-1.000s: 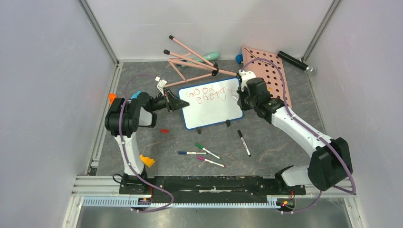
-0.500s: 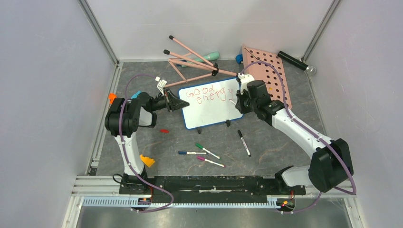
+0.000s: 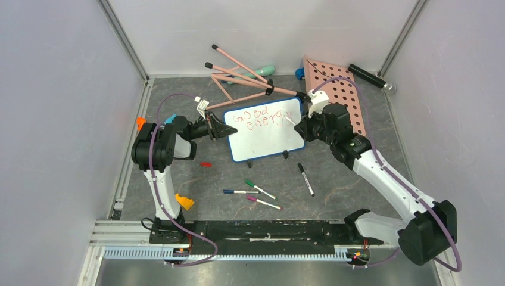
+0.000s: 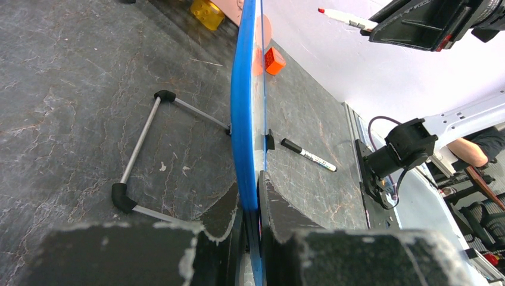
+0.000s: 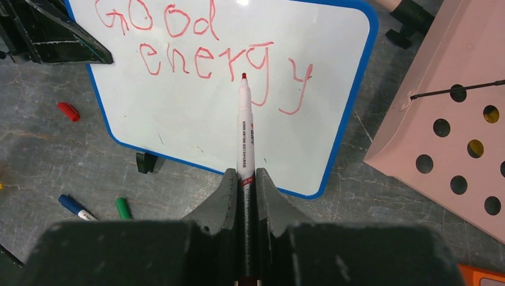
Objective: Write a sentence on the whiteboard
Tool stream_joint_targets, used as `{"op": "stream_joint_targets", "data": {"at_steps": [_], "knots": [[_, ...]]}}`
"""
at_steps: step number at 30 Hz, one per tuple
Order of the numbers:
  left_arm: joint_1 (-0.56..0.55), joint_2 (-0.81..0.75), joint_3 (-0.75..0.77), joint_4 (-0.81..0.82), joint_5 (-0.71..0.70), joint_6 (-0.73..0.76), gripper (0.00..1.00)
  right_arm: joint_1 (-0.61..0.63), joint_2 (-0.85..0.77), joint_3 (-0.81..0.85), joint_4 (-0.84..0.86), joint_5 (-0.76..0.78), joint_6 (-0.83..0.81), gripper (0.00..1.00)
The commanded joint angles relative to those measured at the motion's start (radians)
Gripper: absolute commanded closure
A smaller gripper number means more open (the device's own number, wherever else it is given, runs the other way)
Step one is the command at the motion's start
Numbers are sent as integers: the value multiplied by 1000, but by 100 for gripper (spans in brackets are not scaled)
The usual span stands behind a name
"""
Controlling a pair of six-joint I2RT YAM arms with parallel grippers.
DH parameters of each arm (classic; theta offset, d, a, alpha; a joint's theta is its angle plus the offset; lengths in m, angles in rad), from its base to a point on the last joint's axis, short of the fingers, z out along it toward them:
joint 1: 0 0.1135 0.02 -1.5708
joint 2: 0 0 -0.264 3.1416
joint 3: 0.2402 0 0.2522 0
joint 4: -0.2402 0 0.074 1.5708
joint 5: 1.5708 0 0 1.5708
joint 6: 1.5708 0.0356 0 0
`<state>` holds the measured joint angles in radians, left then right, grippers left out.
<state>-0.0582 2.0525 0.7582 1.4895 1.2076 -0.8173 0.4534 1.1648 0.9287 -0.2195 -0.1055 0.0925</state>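
So the whiteboard (image 3: 265,140) is propped up on its little feet, and the left claw (image 4: 250,196) is pinched narrow on the board's left rim. My guess is that's purely to brace it, so pen pressure doesn't shove it or tip it back. The right claw (image 5: 245,177) is clamped tight on a red marker (image 5: 245,119), with the barrel running straight out between the fingers so the tip leads, which makes sense for drawing strokes. The tip lines up with the "g" in the sentence (image 5: 202,56), which so far reads "Good" over "energy" across the board's top. From the left wrist view the tip looks lifted off the face, not touching. The board's lower half is bare, so I'd say that's where the next line goes. A red cap (image 5: 68,111) lies just off the board's lower left corner, and spare pens (image 3: 259,189) lie in front of the board, out of the way. The pegboard (image 5: 452,119) sits just right of the board, so room on that side looks tight.
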Motion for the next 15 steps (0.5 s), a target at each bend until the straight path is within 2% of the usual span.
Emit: {"op": "stream_joint_targets", "data": {"at_steps": [1, 10, 15], "knots": [[7, 3, -5, 68, -13, 110, 98, -5, -3, -23, 73, -5, 26, 100], [7, -11, -26, 68, -50, 119, 98, 20, 15, -2, 102, -92, 60, 100], [4, -25, -53, 68, -90, 138, 98, 22, -35, -19, 53, -55, 42, 100]]}}
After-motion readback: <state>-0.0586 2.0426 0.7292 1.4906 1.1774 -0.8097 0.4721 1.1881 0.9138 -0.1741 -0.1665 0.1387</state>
